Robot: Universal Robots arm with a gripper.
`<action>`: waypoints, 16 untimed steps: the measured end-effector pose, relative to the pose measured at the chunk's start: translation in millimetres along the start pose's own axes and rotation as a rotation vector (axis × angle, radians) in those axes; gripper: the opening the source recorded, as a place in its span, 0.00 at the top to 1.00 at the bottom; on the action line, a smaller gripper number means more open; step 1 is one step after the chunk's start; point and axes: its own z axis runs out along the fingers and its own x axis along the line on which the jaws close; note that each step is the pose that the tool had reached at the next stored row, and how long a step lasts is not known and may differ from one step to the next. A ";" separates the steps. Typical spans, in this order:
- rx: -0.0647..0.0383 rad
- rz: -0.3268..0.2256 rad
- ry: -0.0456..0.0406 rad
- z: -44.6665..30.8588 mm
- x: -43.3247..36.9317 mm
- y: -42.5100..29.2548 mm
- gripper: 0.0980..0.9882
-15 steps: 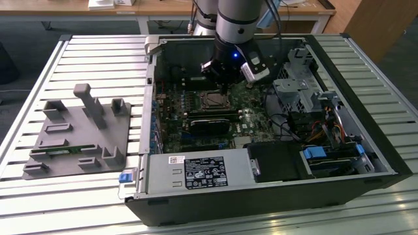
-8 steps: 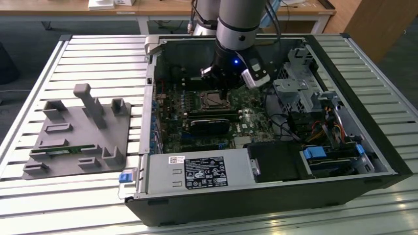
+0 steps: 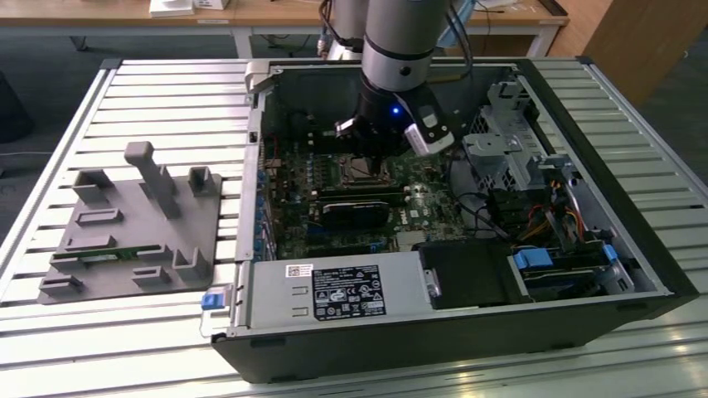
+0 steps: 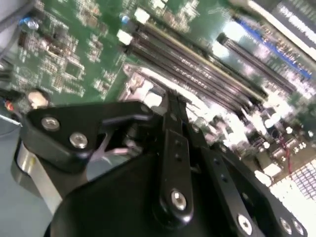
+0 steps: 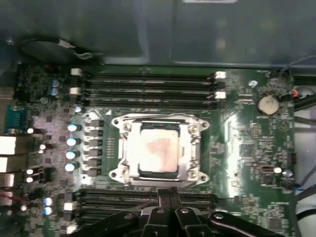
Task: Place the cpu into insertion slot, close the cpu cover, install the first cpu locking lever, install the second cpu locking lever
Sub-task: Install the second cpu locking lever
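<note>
claw: black two-finger gripper (image 5: pixel 167 193) on the grey arm, hanging inside the open black computer case (image 3: pixel 619 327); in both wrist views the two slim fingers (image 4: pixel 174 116) sit pressed together, narrow, nothing between them
claw position: above the green motherboard (image 5: pixel 247 143), tips over the bank of long black memory slots (image 5: pixel 148 197) just beside the socket
cpu: small flat square chip, pale silvery-grey metal top with a faint pinkish smear (image 5: pixel 158 150); lies flat in the socket, already seated as far as I can judge
insertion slot: square black socket with silver rim (image 5: pixel 132 173), under and around the chip, near the middle of the board
cpu cover: thin square silver metal frame plate with cut-out centre (image 5: pixel 193 148); looks lowered flat around the chip, so step two seems done
locking levers: cannot make them out along the socket edges; cannot tell if latched
key relation: in the first wrist view the socket lies just beyond the fingertips, apart from them, no contact; socket is square, no long axis; the neighbouring slots run across the line from claw to socket
exterior view: gripper (image 3: pixel 374 143) sits directly over the socket area
farther: second bank of black memory slots (image 5: pixel 148 91) past the socket, round silver coin battery (image 5: pixel 268 104) off to one side
outside case: grey moulded parts holder (image 3: pixel 133 224) on the slatted metal table (image 3: pixel 166 91), on the exterior view's left, well apart
</note>
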 end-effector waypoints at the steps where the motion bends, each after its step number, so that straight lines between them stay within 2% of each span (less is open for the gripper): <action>1: 0.000 0.000 0.0000 0.0 2.8 -0.4 0.99; 5: 0.000 0.000 0.0000 -0.3 6.7 -5.6 0.99; 10: 0.000 0.000 0.0000 0.3 20.3 -7.7 0.99; 12: -0.001 0.000 0.0000 2.0 23.4 -7.8 0.99; 16: 0.000 0.000 0.0007 8.7 24.9 -8.5 0.99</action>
